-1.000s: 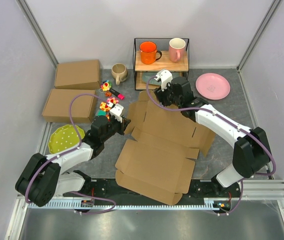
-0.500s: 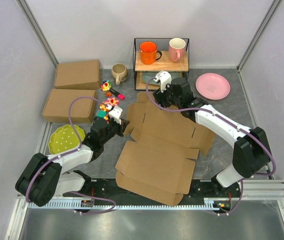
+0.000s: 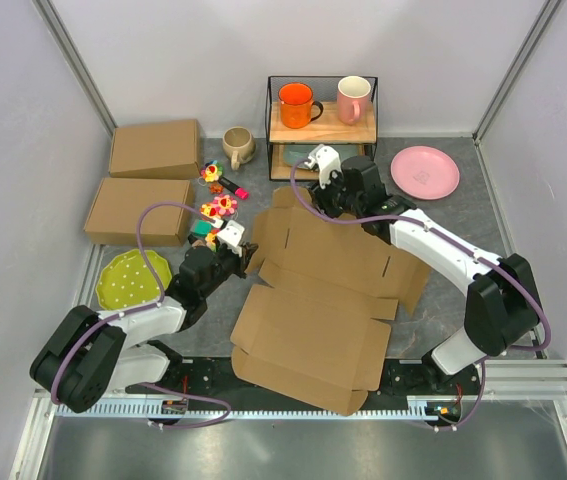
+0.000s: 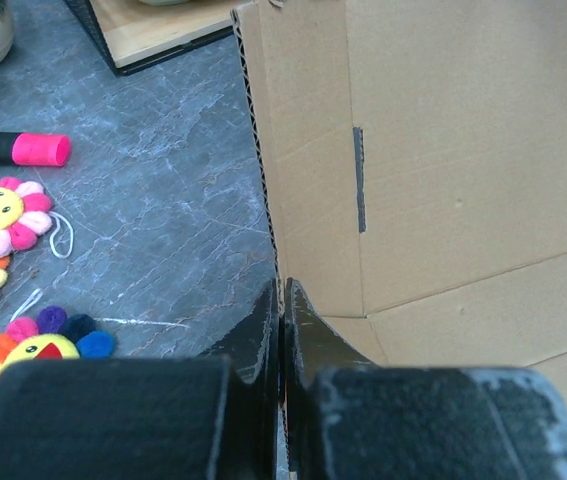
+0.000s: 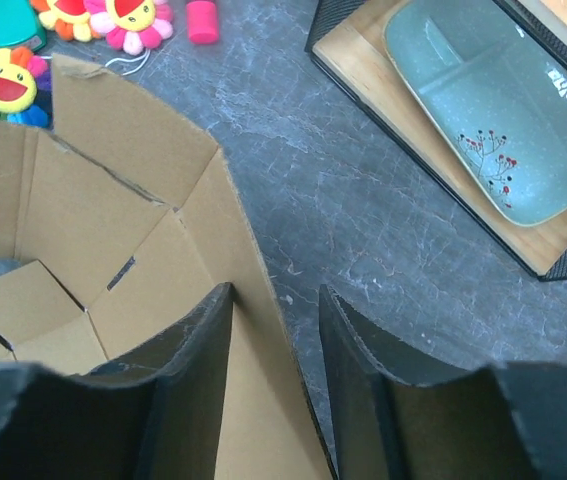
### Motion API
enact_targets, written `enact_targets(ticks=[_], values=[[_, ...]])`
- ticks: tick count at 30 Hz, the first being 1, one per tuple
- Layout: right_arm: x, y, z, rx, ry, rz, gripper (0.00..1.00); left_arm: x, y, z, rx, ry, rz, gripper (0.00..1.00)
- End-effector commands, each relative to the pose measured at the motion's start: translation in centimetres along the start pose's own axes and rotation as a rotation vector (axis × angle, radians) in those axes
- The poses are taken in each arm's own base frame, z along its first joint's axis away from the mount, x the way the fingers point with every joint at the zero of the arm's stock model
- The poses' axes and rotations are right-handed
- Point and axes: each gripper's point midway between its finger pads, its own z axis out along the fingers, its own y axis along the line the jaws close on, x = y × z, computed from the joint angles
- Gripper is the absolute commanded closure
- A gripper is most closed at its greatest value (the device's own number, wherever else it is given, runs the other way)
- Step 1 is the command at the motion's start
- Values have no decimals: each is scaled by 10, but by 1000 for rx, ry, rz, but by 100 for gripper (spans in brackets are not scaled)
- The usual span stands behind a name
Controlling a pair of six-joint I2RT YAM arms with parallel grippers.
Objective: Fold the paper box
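The paper box (image 3: 323, 300) lies unfolded in the middle of the table, its side flaps partly raised. My left gripper (image 3: 247, 247) is shut on the upright edge of the box's left flap (image 4: 313, 200), the cardboard pinched between its fingertips (image 4: 281, 300). My right gripper (image 3: 310, 190) is at the box's far left corner. It is open, and a raised flap edge (image 5: 213, 210) runs between its two fingers (image 5: 275, 292) with a gap on the outer side.
Two closed brown boxes (image 3: 153, 148) (image 3: 138, 210) sit at the back left, with a green plate (image 3: 133, 277) nearer. Flower toys (image 3: 218, 207) and a pink marker (image 3: 233, 187) lie beside the left flap. A wire rack (image 3: 323, 120) with mugs, a beige mug (image 3: 237, 146) and a pink plate (image 3: 424, 171) stand behind.
My right gripper's fingers have come closer together around the flap edge. The left gripper has drawn slightly back with the flap still in it, and the box shifted a little.
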Motion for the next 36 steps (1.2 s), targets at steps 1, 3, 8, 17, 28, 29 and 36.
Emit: enact_targets(ticks=[1, 3, 8, 17, 28, 29, 36], values=[[0, 5, -2, -17, -10, 0, 58, -11, 3, 3, -17, -41, 49, 98], [-3, 7, -4, -26, -18, 3, 67, -8, 4, 3, -21, -25, 45, 98], [1, 15, -3, -57, 6, 17, 80, -14, 6, 4, -33, -14, 36, 97], [24, 14, -3, 64, 67, 41, 100, -31, 20, -1, -149, 48, -17, 65], [-6, 13, -52, 224, -54, -88, 100, -79, 35, -44, -281, 5, -117, 52], [-12, 18, -55, 219, -74, -114, 100, -81, 35, -46, -285, -8, -133, 52], [-51, 33, -79, 180, -132, -341, 100, -107, 28, -44, -254, -96, -228, 51]])
